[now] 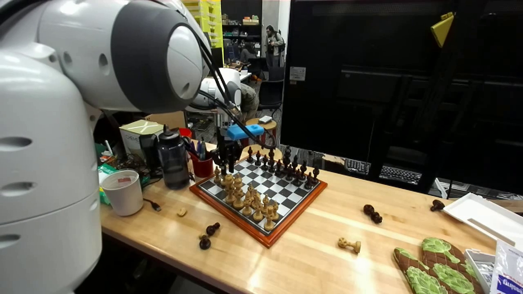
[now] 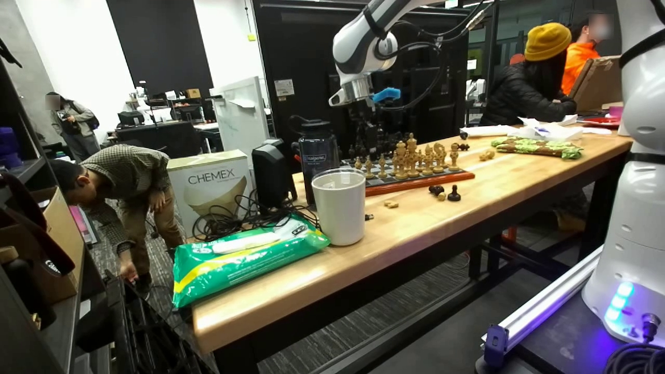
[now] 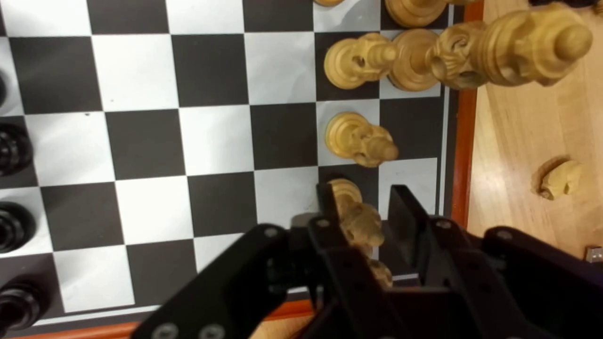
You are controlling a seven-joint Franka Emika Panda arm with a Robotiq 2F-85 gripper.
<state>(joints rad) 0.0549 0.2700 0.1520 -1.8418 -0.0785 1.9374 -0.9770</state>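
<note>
Gripper (image 3: pixel 363 200), jaws parted, hangs over the chessboard (image 3: pixel 282 136); an upright pale pawn (image 3: pixel 362 226) shows between them in the wrist view, nearer one side, though I can't tell whether they touch. A half-hidden pale piece (image 3: pixel 380 274) sits just behind it, a neighbouring pawn (image 3: pixel 360 139) one square off, dark pieces (image 3: pixel 14 230) across.

My gripper (image 3: pixel 362 200) is black. In my wrist view the chessboard (image 3: pixel 216 136) is checked black and white, with a red-brown rim (image 3: pixel 464 155); tan chess pieces (image 3: pixel 362 68) show toward 1 o'clock, near-black pieces (image 3: pixel 13 148) toward 9 o'clock. In an exterior view, at 4 o'clock, brown mitts (image 1: pixel 449 267) bear green leaves.
</note>
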